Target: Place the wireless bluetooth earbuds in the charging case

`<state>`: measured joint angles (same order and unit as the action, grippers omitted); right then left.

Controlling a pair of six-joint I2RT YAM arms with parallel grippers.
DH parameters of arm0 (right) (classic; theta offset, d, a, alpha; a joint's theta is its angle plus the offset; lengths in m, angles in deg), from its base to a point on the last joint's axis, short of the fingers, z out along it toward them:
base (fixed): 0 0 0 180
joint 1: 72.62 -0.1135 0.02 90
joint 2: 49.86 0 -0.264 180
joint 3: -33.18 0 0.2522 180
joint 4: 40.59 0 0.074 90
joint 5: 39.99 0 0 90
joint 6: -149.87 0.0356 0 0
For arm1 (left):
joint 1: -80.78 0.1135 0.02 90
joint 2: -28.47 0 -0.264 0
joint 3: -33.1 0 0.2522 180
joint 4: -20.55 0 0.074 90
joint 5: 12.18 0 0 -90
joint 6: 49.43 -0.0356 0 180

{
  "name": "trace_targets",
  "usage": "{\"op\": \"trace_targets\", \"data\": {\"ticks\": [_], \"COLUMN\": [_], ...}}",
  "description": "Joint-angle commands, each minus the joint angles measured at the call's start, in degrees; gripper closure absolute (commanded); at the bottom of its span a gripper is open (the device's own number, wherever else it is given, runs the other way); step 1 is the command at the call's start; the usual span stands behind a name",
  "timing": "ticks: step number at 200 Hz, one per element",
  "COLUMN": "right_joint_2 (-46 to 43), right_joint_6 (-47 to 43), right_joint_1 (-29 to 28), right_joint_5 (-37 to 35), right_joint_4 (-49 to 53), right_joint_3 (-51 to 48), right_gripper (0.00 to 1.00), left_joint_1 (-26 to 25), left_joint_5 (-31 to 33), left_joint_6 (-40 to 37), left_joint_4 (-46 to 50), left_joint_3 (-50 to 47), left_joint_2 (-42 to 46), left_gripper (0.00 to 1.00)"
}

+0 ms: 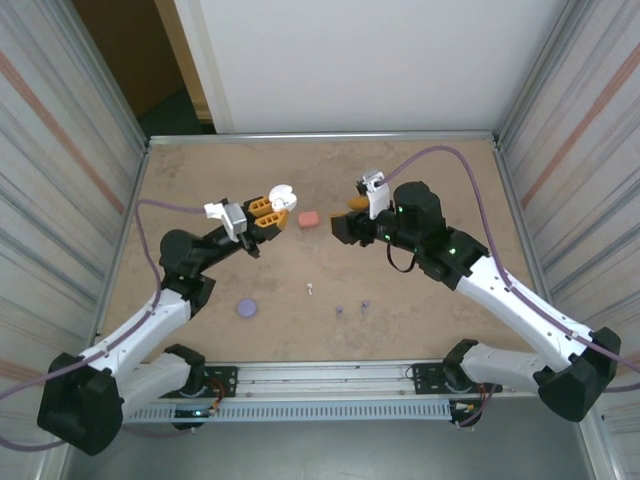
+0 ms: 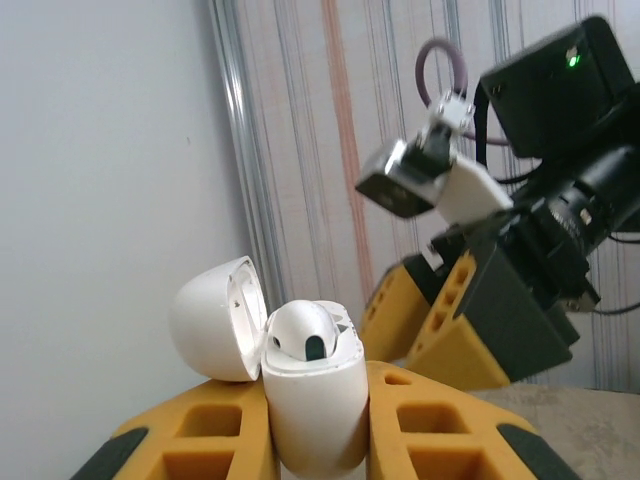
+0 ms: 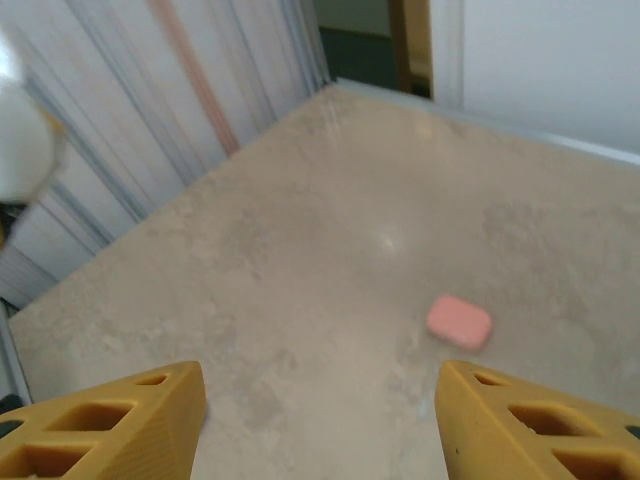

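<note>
Left claw: the left gripper (image 1: 267, 209) is clamped tight on the white charging case (image 2: 315, 400), one yellow finger on each flank, holding it up off the table (image 1: 200, 170) over the middle, a touch left of centre.
Case: upright in that grip, and its lid (image 2: 205, 320) is swung open to the left in the left wrist view.
Inside the case: one white earbud (image 2: 300, 332) sits in its socket, rounded head poking up above the rim. I can't make out the second socket.
Right claw: the right gripper (image 3: 320, 400) has its jaws standing well apart with nothing between them, only bare tabletop below. It hangs just right of the table's centre, facing the left claw.
Pink case: the pink case (image 1: 308, 218) lies flat and closed on the table, right between the two claws and touching neither.
Loose white earbud: a second white earbud (image 1: 311, 289) lies on its own in the near half of the table, about midway between the side edges.
Purple pair: two purple earbuds (image 1: 340, 311) lie near each other just to the right of the loose white one, a little closer to the near edge.
Purple case: the round purple case (image 1: 246, 309) rests toward the near-left part of the table, well apart from its earbuds.
</note>
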<state>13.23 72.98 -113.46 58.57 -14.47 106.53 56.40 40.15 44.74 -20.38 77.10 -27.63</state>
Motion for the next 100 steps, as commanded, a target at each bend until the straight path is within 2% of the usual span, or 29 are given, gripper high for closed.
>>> {"op": "trace_targets", "data": {"ticks": [1,45,100], "right_joint_2": [-0.8,5.9,19.9], "right_joint_6": [5.5,8.6,11.9], "right_joint_1": [1.0,1.0,-1.1], "right_joint_5": [-0.2,2.8,7.6], "right_joint_4": [4.1,12.8,18.7], "right_joint_3": [-1.8,-1.2,4.5], "right_gripper": [0.39,0.42,0.44], "left_joint_1": [0.3,0.2,0.2], "left_joint_5": [2.7,3.1,2.9], "left_joint_6": [-1.1,-0.8,-0.4], "left_joint_4": [-1.3,-1.6,-2.5], "left_joint_3": [-0.9,-1.6,-1.8], "left_joint_2": [2.8,5.4,5.8], "left_gripper": [1.0,1.0,1.0]}}
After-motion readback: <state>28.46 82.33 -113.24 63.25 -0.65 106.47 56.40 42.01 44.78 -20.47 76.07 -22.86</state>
